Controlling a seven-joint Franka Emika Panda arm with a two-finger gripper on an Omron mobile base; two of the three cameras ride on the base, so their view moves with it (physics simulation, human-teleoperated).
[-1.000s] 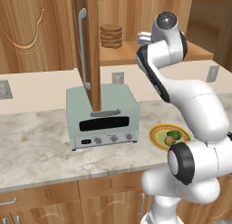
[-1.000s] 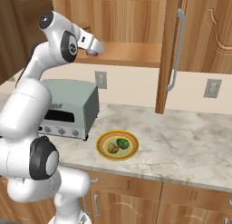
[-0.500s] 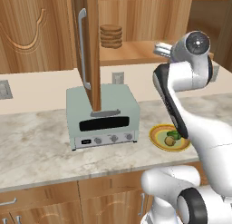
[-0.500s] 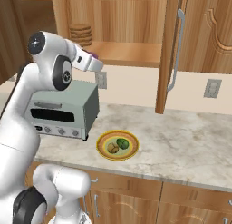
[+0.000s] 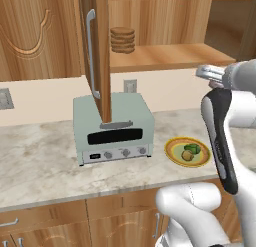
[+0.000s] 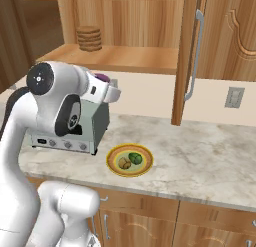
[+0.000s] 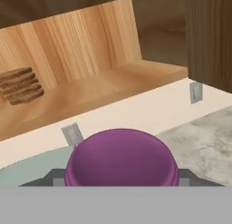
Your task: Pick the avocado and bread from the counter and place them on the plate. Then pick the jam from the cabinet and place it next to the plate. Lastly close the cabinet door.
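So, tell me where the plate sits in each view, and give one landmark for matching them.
Left base view: the plate lies on the counter at lower right, right of the toaster oven.
Right base view: the plate sits at lower centre, right of the toaster oven.
Hand view: not in it.
Shared landmark: the stack of brown discs on the cabinet shelf, also at the left edge of the hand view.

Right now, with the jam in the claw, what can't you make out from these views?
- Jam: hand view, its lower half is cut off at the bottom edge; right base view, a purple sliver shows behind the claw.
- Claw: left base view, the jaws are too small to read.
- Avocado and bread on the plate: too small to tell whether they touch.
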